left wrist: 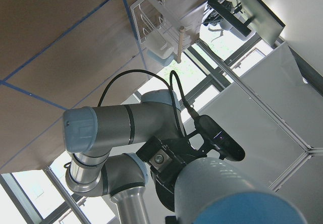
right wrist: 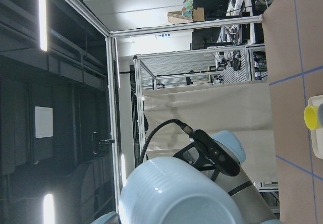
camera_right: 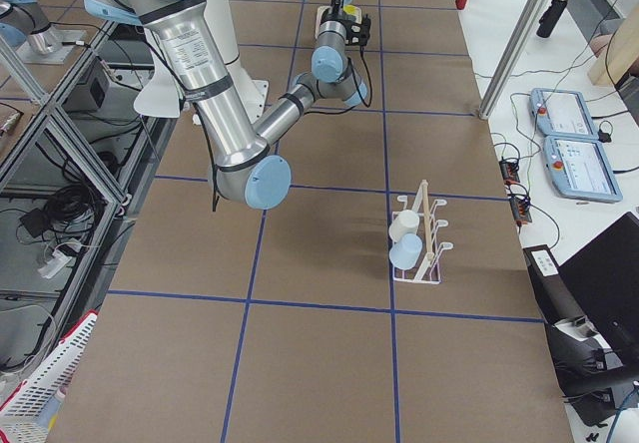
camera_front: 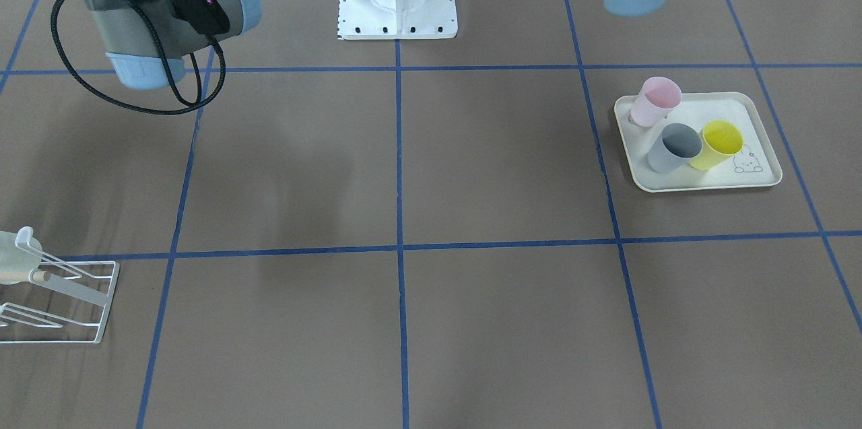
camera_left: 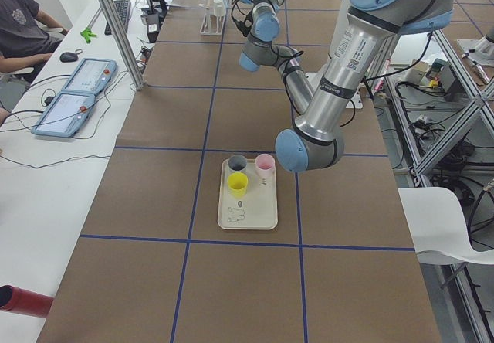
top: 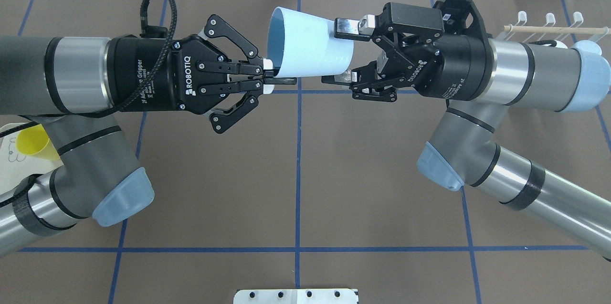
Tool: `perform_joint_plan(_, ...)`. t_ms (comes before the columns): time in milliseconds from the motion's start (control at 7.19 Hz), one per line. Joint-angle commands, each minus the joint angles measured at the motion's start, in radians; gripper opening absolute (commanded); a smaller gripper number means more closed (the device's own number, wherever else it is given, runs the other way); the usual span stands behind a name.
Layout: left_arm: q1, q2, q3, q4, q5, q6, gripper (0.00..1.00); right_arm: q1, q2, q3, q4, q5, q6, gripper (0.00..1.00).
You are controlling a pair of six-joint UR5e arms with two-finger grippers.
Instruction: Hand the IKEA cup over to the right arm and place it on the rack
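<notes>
A pale-blue IKEA cup [top: 308, 46] hangs on its side high above the table's far middle, mouth toward the left arm. My left gripper [top: 274, 77] is shut on the cup's rim, one finger inside the mouth. The right arm [top: 506, 72] reaches in from the other side. Its gripper [top: 343, 52] is open, with one finger [top: 346, 27] above the cup's base and the other below it, both very close. The white wire rack [camera_front: 60, 294] stands at the table's right end and carries a white cup [camera_right: 404, 225] and a blue cup [camera_right: 407, 253].
A cream tray [camera_front: 700, 181] on the left arm's side holds a pink cup [camera_front: 654, 100], a grey cup [camera_front: 673, 146] and a yellow cup [camera_front: 720, 144]. The robot's white base [camera_front: 397, 5] sits at the table's edge. A person [camera_left: 19, 22] sits at the side desk.
</notes>
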State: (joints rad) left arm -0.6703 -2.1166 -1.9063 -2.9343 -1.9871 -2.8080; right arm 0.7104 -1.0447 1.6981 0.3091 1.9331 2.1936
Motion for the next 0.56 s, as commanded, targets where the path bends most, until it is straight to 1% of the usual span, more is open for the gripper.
perform_joint_plan(0, 0.003, 0.0, 0.001, 0.001, 0.001, -0.001, 0.0, 0.0, -0.002, 0.0, 0.001, 0.0, 0.0, 0.76)
perform_joint_plan(139, 0.006, 0.0, 0.001, 0.0, 0.001, -0.001, 0.0, 0.0, -0.002, 0.0, 0.001, 0.0, 0.0, 0.72)
perform_joint_plan(417, 0.006, 0.001, 0.001, 0.0, 0.001, 0.002, 0.0, 0.0, -0.002, 0.0, 0.008, 0.0, 0.0, 0.53)
